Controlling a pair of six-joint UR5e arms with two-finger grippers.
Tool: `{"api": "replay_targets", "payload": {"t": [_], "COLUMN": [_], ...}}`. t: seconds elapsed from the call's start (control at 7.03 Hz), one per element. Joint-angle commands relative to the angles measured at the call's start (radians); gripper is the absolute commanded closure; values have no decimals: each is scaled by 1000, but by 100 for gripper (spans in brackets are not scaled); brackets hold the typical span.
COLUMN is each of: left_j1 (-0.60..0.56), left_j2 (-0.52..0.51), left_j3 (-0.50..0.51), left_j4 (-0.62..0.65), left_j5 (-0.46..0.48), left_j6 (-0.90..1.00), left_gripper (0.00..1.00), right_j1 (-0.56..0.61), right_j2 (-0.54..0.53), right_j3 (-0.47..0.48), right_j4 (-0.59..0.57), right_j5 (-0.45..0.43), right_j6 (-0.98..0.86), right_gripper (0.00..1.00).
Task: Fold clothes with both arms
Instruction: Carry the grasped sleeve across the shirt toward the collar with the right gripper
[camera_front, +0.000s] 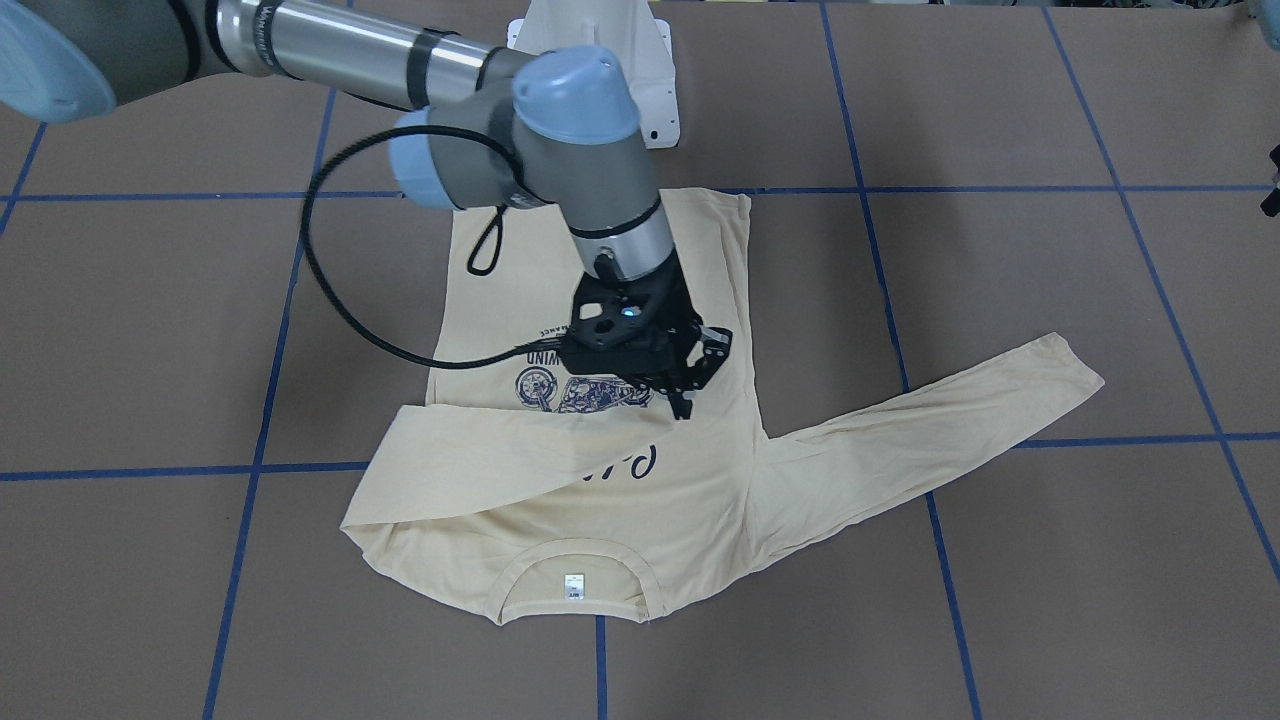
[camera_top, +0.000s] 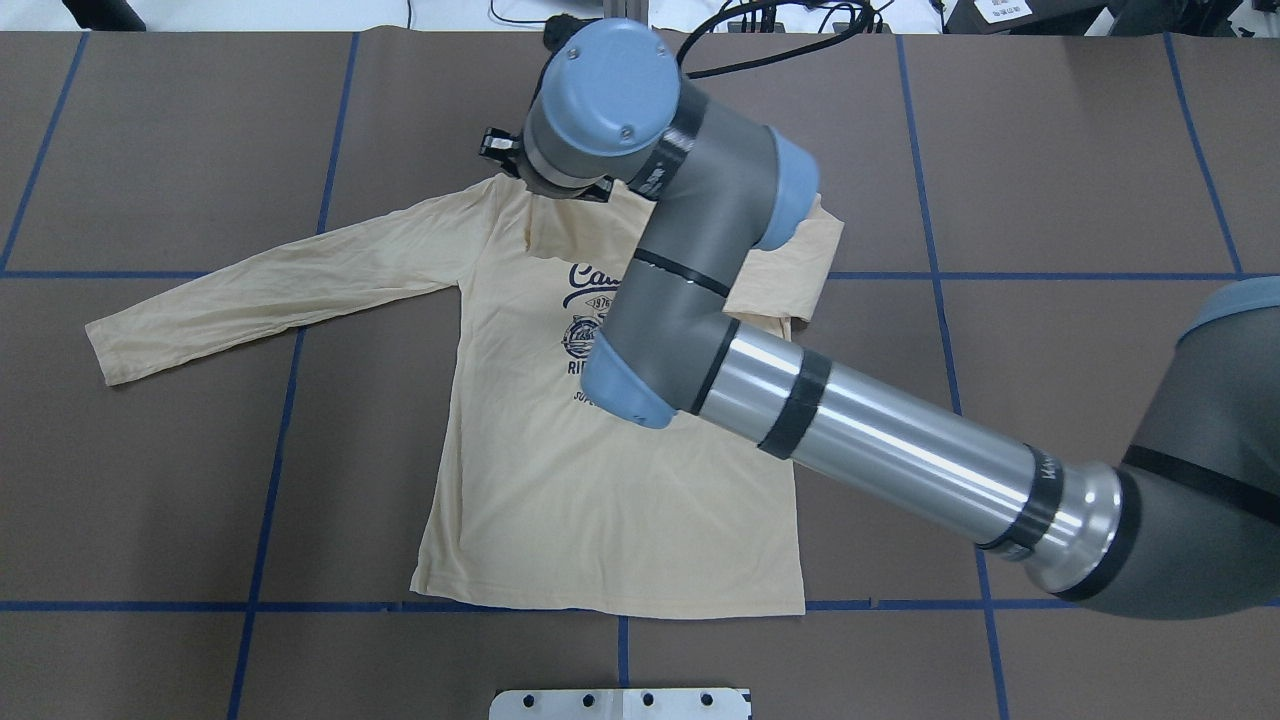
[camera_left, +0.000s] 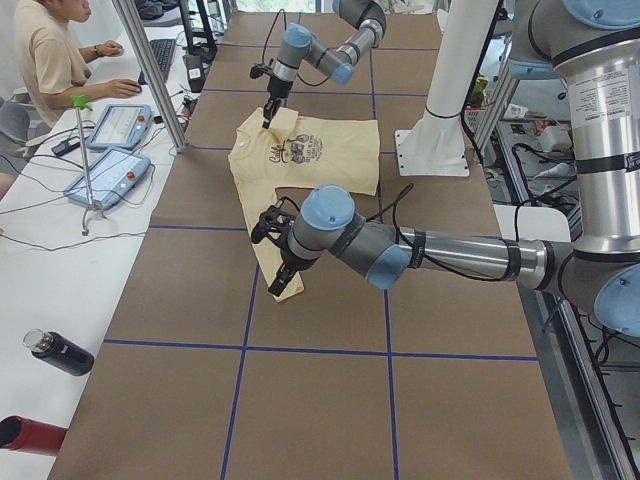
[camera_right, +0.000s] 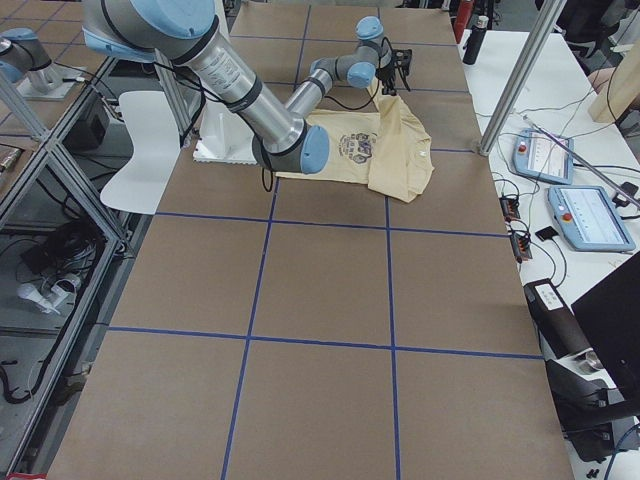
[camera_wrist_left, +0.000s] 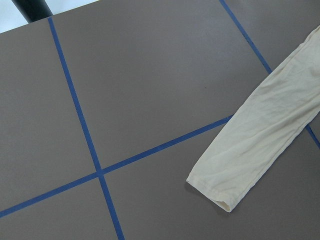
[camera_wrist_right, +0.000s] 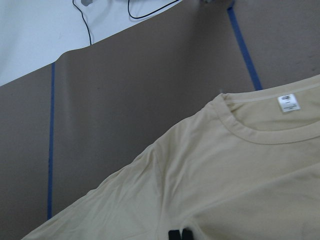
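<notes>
Right jaws (camera_wrist_right: 179, 234) are pinched together with the cuff end of the sleeve on my right side between them, and they hang just over the chest of the T-shirt (camera_top: 560, 500). The left jaws (camera_left: 280, 255) are open; only the side view shows them, above the free cuff (camera_wrist_left: 220, 185).

Nearest me, at the bottom of the overhead frame, the hem (camera_top: 610, 608) lies flat and straight on the worktop (camera_top: 150, 500). Further up comes the navy print (camera_top: 585, 330). Across it comes the sleeve on my right side (camera_front: 480, 450), drawn over the chest by my right jaws. The sleeve on my left side (camera_top: 280, 280) runs out flat toward the middle left of that frame. Farthest off are the collar and its neck tag (camera_front: 574, 583).

I judge the step in hand to be bringing that right sleeve across the chest. To do it well, I should keep both layers pinched close to the cuff and lift only enough to clear the worktop. I should first keep moving my right arm across the chest. Then I lay the cuff down so the crease falls at the shoulder seam. The fabric looks thin, so dragging it would likely wrinkle the body.
</notes>
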Motion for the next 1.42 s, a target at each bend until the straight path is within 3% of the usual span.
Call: {"api": "replay_targets", "payload": {"t": [0.0, 0.43, 0.57, 0.71, 1.14, 1.28], "left_j1": [0, 0, 2, 2, 2, 2], "left_j2": [0, 8, 8, 8, 8, 6], "left_j3": [0, -2, -2, -2, -2, -2], "left_j4": [0, 0, 0, 0, -2, -2], "left_j5": [0, 0, -2, -2, -3, -2], "left_j6": [0, 0, 0, 0, 0, -2], "left_gripper": [1, 1, 1, 1, 1, 1], "right_j1": [-39, -83, -86, -86, -85, -85], "right_j2": [87, 138, 183, 213, 240, 244], "right_j3": [-136, -193, -264, -360, -384, -387], "right_j4": [72, 74, 89, 177, 197, 197], "right_j5": [-30, -79, -103, -122, -168, -168], "right_j6": [6, 6, 6, 6, 8, 9], "right_gripper": [100, 100, 100, 100, 100, 59]}}
